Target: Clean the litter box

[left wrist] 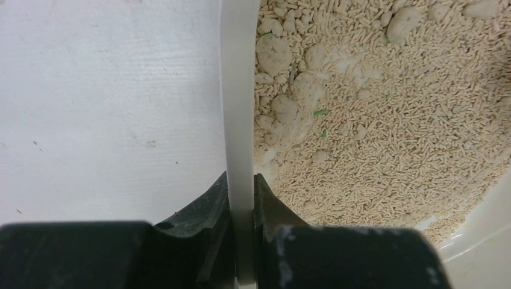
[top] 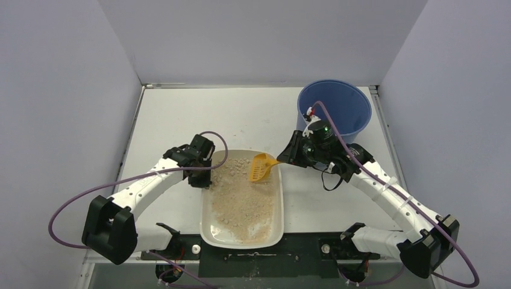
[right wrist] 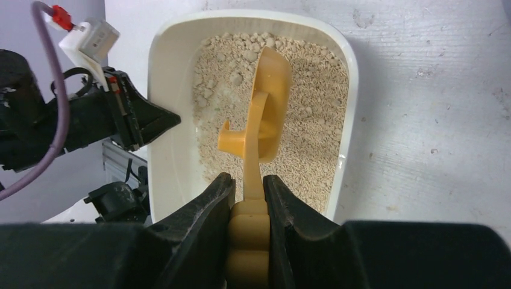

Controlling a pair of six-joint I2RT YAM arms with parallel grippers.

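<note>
The litter box (top: 206, 221) is a shallow off-white tray of beige litter at the table's near middle. My left gripper (top: 203, 179) is shut on its left rim (left wrist: 238, 108), one finger outside and one inside over the litter. In the left wrist view the left gripper (left wrist: 241, 177) pinches the wall edge-on. My right gripper (top: 283, 159) is shut on the handle of an orange slotted scoop (top: 260, 167). The scoop's head hangs over the tray's far right part. In the right wrist view the scoop (right wrist: 268, 102) points away from the right gripper (right wrist: 248, 177), above the litter.
A tall blue bucket (top: 334, 108) stands at the back right, just behind the right wrist. Pale clumps (left wrist: 274, 51) lie among the pellets at the tray's far end. Grey walls close in the white table on three sides.
</note>
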